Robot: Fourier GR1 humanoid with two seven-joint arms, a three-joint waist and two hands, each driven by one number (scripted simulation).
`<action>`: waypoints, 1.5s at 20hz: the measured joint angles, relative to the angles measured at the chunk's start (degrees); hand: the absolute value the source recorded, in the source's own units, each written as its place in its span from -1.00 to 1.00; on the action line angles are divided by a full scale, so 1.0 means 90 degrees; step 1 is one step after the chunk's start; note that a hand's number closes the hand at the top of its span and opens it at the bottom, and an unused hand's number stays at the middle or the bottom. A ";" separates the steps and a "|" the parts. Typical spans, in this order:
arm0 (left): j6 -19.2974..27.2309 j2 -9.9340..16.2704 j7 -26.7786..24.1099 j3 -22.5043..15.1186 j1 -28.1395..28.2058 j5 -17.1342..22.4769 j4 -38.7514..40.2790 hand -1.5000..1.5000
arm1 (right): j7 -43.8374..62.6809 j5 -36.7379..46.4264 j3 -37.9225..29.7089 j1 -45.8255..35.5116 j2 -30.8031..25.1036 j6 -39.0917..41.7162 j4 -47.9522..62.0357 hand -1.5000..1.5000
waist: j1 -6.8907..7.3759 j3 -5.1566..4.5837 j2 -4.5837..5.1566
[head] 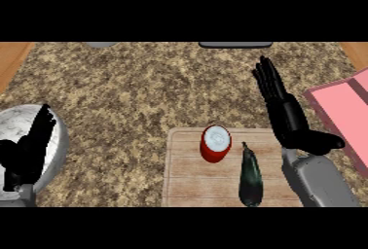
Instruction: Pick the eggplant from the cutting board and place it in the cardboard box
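Head view: right hand (287, 112) open, empty.

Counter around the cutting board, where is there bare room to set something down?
Bare counter runs above the cutting board, and between it and the bowl at left. It is crowded at right: eggplant, red can, right hand, pink box.

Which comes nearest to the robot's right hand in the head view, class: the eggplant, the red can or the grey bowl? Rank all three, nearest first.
Measured from the right hand:
1. Eggplant: on the cutting board, just left of the hand's forearm.
2. Red can: upright on the board, a little further left.
3. Grey bowl: at the counter's far left edge, under the left hand.
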 measured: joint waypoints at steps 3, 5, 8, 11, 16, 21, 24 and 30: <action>-0.0031 -0.0039 0.0020 0.0117 0.0013 0.0163 -0.0244 0.00 | 0.0300 -0.0169 -0.0482 0.0567 -0.0170 -0.0392 -0.0130 1.00 | -0.0117 -0.0002 -0.0006; -0.0019 -0.0109 0.0027 0.0209 0.0005 0.0315 -0.0463 0.00 | 0.0586 -0.0327 -0.0992 0.1026 -0.0324 -0.0797 0.0010 1.00 | -0.0317 0.0013 -0.0027; -0.0008 -0.0313 0.0027 0.0241 -0.0070 0.0541 -0.0669 0.00 | 0.1118 0.0062 -0.1239 0.1844 -0.0938 -0.1194 0.0587 1.00 | -0.0517 -0.0046 0.0042; -0.0034 -0.0529 0.0144 0.0156 -0.0186 0.0730 -0.0798 0.00 | 0.1531 0.0317 -0.1487 0.2675 -0.1182 -0.1834 0.0677 -1.00 | -0.0540 -0.0046 0.0038; -0.0005 -0.0771 0.0503 -0.0088 -0.0300 0.0822 -0.1141 0.00 | 0.2047 0.0842 -0.1471 0.3914 -0.1834 -0.2180 -0.0621 -1.00 | -0.0292 -0.0042 0.0040; -0.0040 -0.0811 0.0620 -0.0134 -0.0414 0.0850 -0.1207 0.00 | 0.3291 0.0957 -0.1342 0.4473 -0.3049 -0.1358 -0.1814 -1.00 | -0.0153 -0.0052 0.0056; 0.0000 -0.0860 0.0689 -0.0183 -0.0564 0.0818 -0.1176 0.00 | 0.4100 0.0660 -0.1204 0.4579 -0.3723 -0.0545 -0.2442 -1.00 | -0.0107 -0.0057 0.0072; 0.0042 -0.0956 0.0830 -0.0258 -0.0776 0.0758 -0.1123 0.00 | 0.6116 -0.0494 -0.1403 0.4095 -0.4517 0.0467 -0.3529 -1.00 | 0.0000 -0.0045 0.0086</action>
